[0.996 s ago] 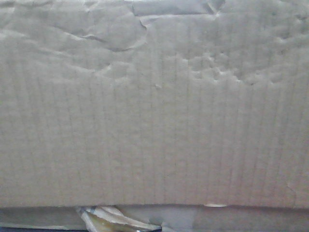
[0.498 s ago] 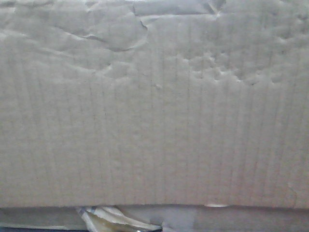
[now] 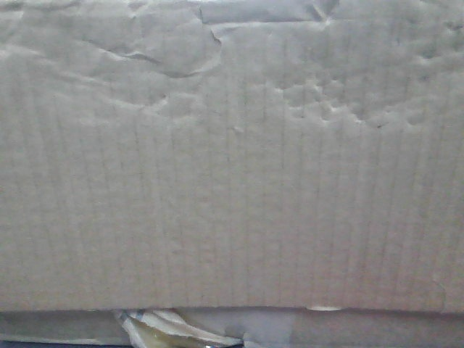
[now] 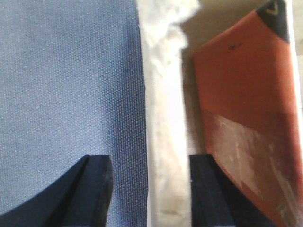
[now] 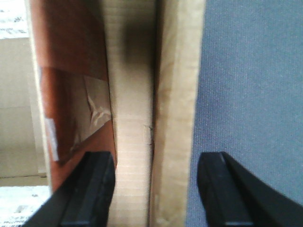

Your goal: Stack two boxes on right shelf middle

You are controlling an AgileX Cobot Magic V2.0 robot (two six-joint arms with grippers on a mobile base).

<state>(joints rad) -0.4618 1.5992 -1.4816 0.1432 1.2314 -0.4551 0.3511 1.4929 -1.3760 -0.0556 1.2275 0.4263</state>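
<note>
The cardboard box (image 3: 232,181) sits right up against the front view, between both arms. It is creased and dented, so I'd judge it light but soft-walled and best held by its end walls. The left gripper (image 4: 149,189) straddles one wall, spread with slack. The right gripper (image 5: 156,189) brackets the other, and I cannot tell if it is pinching.

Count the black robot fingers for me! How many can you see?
4. Left wrist view: one finger over the blue cloth, one by the box. Right wrist view: one at bottom left, one at bottom right. The front view shows none.
</note>
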